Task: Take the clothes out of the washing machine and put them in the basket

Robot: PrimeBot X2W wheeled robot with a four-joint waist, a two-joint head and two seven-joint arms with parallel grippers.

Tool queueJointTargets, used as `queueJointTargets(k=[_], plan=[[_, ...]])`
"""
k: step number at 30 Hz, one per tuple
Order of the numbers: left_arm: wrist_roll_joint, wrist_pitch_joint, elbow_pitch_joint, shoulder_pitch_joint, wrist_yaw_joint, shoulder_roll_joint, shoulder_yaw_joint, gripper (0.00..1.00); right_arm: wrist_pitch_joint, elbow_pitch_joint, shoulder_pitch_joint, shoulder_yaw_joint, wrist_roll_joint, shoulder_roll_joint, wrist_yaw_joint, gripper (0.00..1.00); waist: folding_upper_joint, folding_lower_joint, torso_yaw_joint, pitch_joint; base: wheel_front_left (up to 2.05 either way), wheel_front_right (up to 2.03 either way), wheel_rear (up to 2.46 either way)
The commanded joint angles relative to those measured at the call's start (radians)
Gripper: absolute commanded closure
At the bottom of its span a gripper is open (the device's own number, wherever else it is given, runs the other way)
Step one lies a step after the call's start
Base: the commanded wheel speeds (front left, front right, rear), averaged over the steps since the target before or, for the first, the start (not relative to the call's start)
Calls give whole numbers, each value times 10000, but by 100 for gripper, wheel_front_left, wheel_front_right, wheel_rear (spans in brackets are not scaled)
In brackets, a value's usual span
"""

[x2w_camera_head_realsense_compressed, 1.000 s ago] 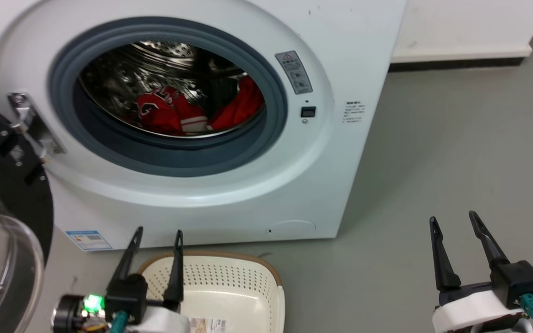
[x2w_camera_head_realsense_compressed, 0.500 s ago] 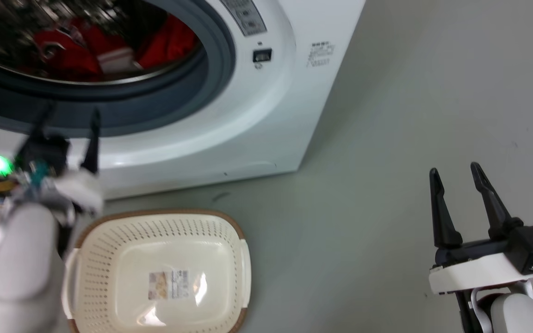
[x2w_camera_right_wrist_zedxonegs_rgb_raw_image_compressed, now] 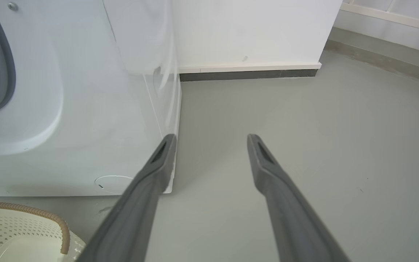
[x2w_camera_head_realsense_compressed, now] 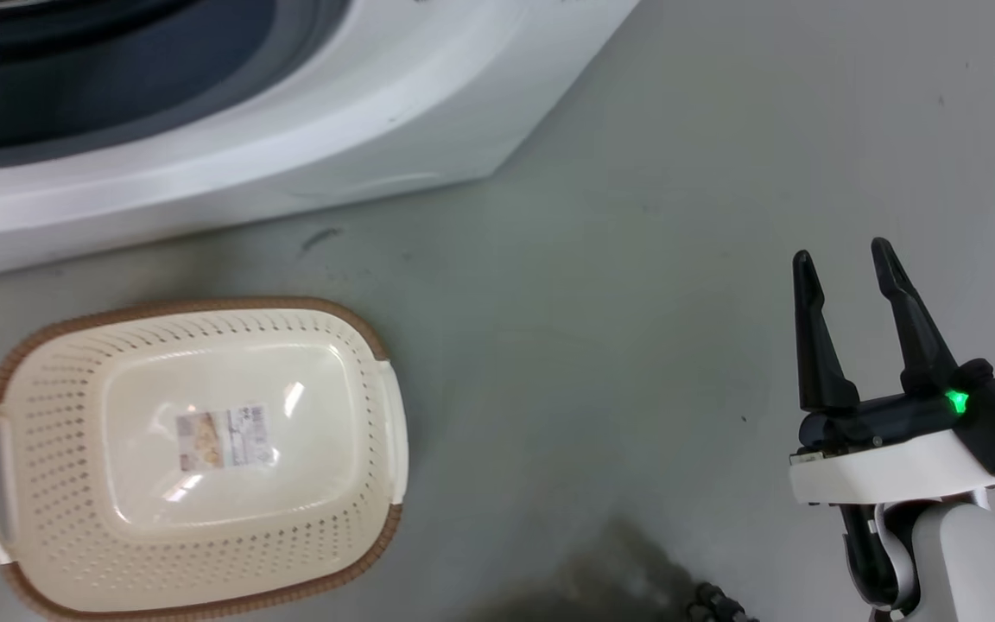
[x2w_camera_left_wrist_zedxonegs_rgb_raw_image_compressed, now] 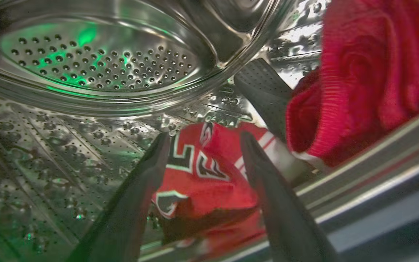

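The machine [x2w_camera_head_realsense_compressed: 307,147] fills the upper left of the head view, cut down to its lower front and a strip of grey door seal. A second ago the whole porthole was in frame, so the camera has dipped; the machine itself has not moved. The basket [x2w_camera_head_realsense_compressed: 186,307] sits at the lower left on the floor [x2w_camera_head_realsense_compressed: 636,259], with nothing in it but a sticker [x2w_camera_head_realsense_compressed: 223,436].

Both clothes are in the drum [x2w_camera_left_wrist_zedxonegs_rgb_raw_image_compressed: 96,62]. In the left wrist view the jersey [x2w_camera_left_wrist_zedxonegs_rgb_raw_image_compressed: 198,174] lies at lower centre and the other garment [x2w_camera_left_wrist_zedxonegs_rgb_raw_image_compressed: 369,80] at upper right against the drum's lip.

The left gripper [x2w_camera_left_wrist_zedxonegs_rgb_raw_image_compressed: 205,135] has gone from above the basket into the drum. Its fingers are spread with the jersey framed between them, and they are not yet closed on it. Whether they touch cloth I cannot tell. The grab looks near.

The right gripper [x2w_camera_head_realsense_compressed: 841,252], lower right in the head view, hangs released over bare floor.
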Motion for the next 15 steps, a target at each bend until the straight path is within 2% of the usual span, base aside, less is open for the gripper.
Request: queueJointTargets(k=[1,8,15], plan=[[108,202,223,-563,10,239,-103,0,-21,-71,-199,57,139,11,-10,0,0,-3,-422,707,0,0,0],[478,1601,1152,-2636,-9,1012,-749,0,-21,-122,-175,454,438,11,-10,0,0,-3,-862,1355,0,0,0],[-69,3572,2085,-3809,0,1164,-1363,0,-21,-182,-156,775,691,11,-10,0,0,-3,-1108,1638,0,0,0]])
